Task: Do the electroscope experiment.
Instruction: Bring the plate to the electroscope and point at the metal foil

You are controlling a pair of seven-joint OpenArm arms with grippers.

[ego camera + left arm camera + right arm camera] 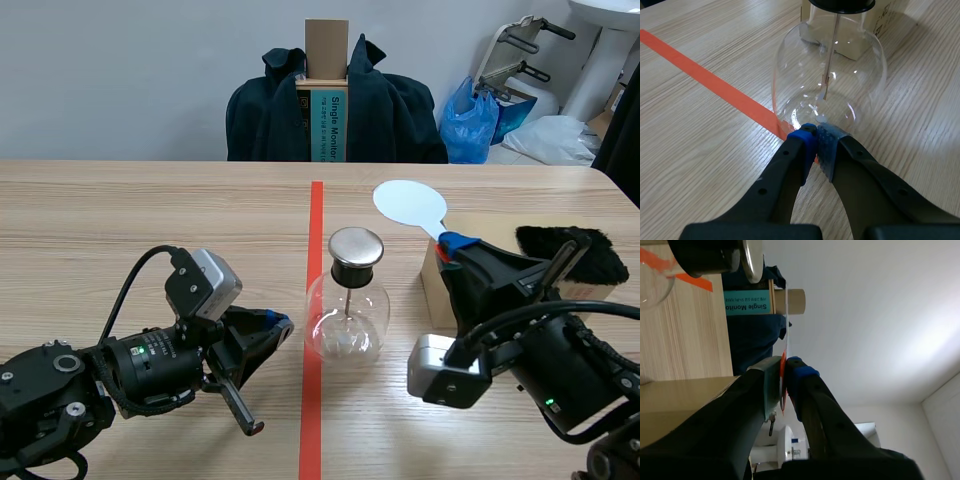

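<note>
I am holding the paddle (408,204) clamped in the right gripper (452,245) near the flask (346,318) on the red line (312,420), and the left gripper (816,142), fingers together just left of the glass, is still.

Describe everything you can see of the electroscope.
The electroscope is a clear, round glass flask with a black stopper capped by a silvery metal disc; a thin rod hangs inside. It stands upright on the table, on the orange-red tape line. The left gripper, jaws shut, sits at its base; contact is unclear.
</note>
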